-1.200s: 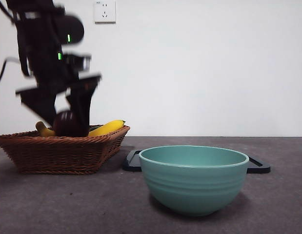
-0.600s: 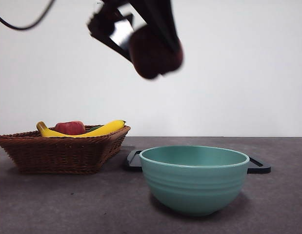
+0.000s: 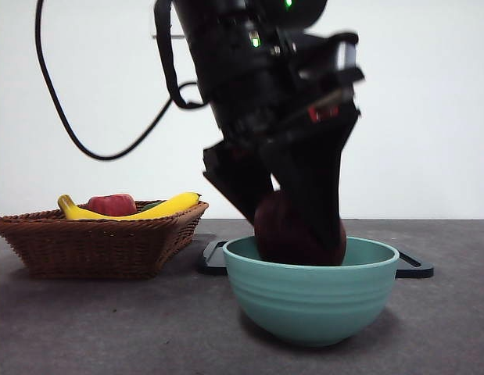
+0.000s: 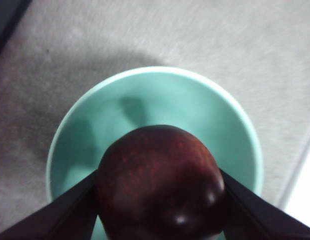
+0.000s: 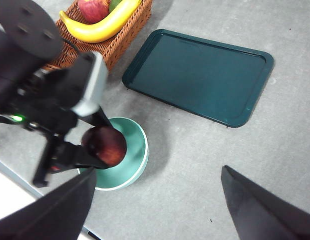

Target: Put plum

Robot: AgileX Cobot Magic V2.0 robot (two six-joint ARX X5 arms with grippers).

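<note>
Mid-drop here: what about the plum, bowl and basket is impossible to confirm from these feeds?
- Whether the plum touches the bowl floor: front view, the wall hides it; left wrist view, the plum does.
- The green item behind the banana in the basket: mostly covered.

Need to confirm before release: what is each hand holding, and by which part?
The left hand grips the plum across its two opposite sides, over the teal bowl. The right hand is open, holding nothing.

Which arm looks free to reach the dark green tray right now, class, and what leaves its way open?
Probably the right arm: its open claw hangs short of the tray, nothing between. The left claw is busy gripping the plum.
</note>
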